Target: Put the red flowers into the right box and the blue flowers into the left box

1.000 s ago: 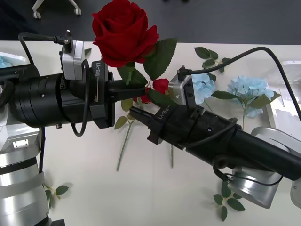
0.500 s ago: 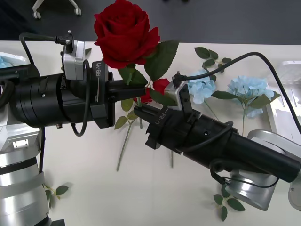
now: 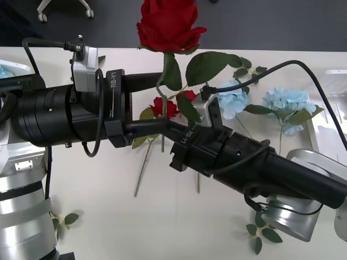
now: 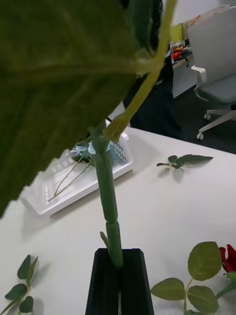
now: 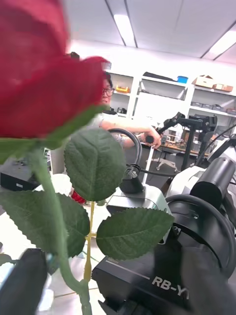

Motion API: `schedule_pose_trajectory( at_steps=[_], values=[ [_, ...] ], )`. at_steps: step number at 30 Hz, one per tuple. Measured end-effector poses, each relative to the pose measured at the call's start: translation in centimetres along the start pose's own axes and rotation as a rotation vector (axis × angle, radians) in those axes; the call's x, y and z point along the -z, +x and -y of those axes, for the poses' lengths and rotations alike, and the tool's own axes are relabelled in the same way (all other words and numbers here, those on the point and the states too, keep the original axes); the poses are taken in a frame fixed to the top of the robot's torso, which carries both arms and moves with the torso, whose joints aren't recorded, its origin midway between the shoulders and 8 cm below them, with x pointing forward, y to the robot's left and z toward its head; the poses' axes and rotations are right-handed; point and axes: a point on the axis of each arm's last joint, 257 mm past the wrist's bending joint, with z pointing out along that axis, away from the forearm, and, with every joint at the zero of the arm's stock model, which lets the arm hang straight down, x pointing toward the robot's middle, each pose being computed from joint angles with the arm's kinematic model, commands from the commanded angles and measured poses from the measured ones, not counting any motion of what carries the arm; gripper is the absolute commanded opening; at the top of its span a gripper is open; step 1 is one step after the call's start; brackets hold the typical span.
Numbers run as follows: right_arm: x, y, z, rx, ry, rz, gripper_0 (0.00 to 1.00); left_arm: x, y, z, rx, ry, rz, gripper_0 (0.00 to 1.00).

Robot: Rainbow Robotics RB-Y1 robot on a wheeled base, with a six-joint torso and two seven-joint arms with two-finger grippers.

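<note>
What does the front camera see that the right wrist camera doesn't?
Front only: the red head of the held rose, blue flowers lying on the table, and the open left gripper beside the stem. Right wrist only: thin stems lying in the left box. Both: the rose's green leaves and the white table.

A deep red rose [image 3: 167, 24] with a green stem [image 4: 109, 206] and dark green leaves [image 5: 95, 163] is seen. Two more red roses [image 3: 172, 103] are seen on the white table [image 3: 162, 216]. Pale blue flowers [image 3: 286, 105] are seen too. The box [image 4: 73, 179] is white with slots. The fingers [image 4: 118, 283] are black. The arms [image 3: 54, 116] are black and silver.
</note>
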Motion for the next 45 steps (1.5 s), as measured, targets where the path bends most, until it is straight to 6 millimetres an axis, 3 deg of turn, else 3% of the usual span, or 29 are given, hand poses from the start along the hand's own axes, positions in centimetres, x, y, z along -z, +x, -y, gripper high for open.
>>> schedule_pose_trajectory(
  at_steps=[8,14,21,27,33,41,45],
  values=[
    [2.4,2.2,3.1,-0.045,0.062,-0.157,0.00,0.0,0.0,0.0,0.000,0.000,0.000,1.00],
    [4.0,0.1,5.7,-0.085,0.144,-0.248,0.00,0.0,0.0,0.0,0.000,0.000,0.000,1.00],
    [7.6,-1.7,10.8,-0.138,0.319,-0.299,0.00,0.1,0.7,-0.2,0.021,-0.008,-0.008,1.00],
    [13.6,-0.5,15.9,-0.186,0.526,-0.421,0.00,0.5,3.7,-1.4,0.063,-0.075,-0.081,1.00],
    [19.5,0.0,19.6,-0.213,0.701,-0.539,0.00,0.9,6.1,-3.3,0.081,-0.174,-0.147,1.00],
    [28.6,-1.0,24.8,-0.230,0.997,-0.609,0.00,3.8,9.8,-5.5,0.069,-0.328,-0.291,1.00],
    [34.1,0.0,26.8,-0.318,1.126,-0.634,0.00,6.2,11.2,-6.4,0.076,-0.385,-0.406,1.00]
  ],
)
